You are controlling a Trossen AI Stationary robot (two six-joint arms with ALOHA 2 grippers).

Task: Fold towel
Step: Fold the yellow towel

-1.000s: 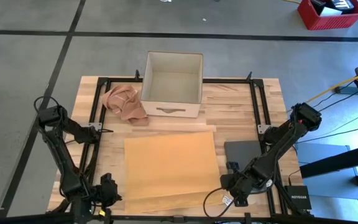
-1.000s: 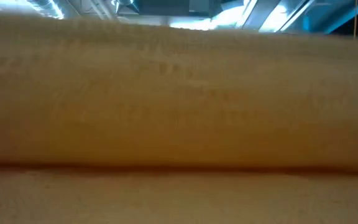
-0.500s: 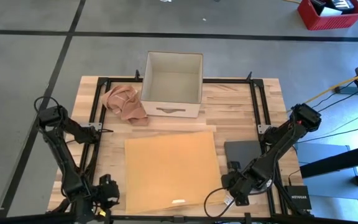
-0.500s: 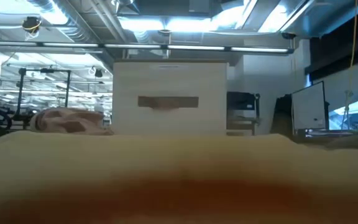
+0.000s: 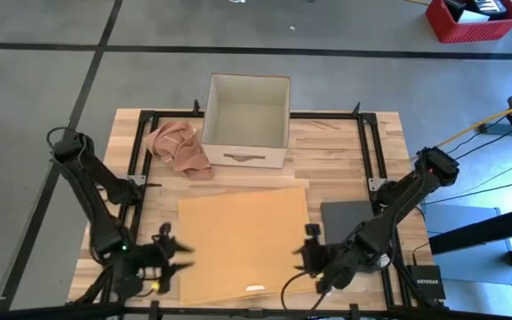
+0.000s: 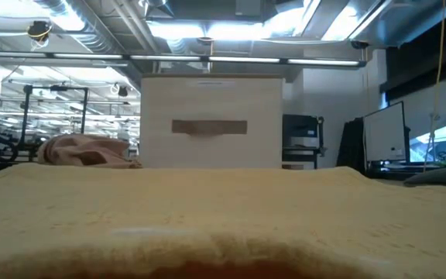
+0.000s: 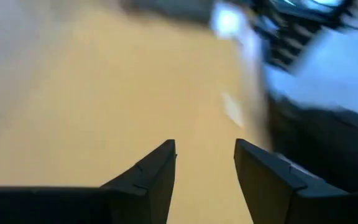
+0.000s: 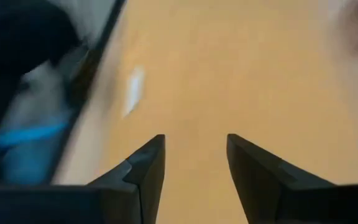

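My left gripper (image 5: 178, 253) hovers at the lower left of the high view, jaws parted on nothing. My right gripper (image 5: 302, 252), lower right, is likewise parted and empty. Between them the flat tan rectangular towel (image 5: 243, 236) lies spread on the wooden table (image 5: 340, 147), so I flank its side edges, probably to pinch corners. A crumpled pinkish cloth (image 5: 178, 147) lies beside the open white box (image 5: 247, 108), upper centre.

Both grippers, left gripper (image 5: 178, 252) and right gripper (image 5: 303, 246), let go and opened; towel (image 5: 243, 236) dropped flat.
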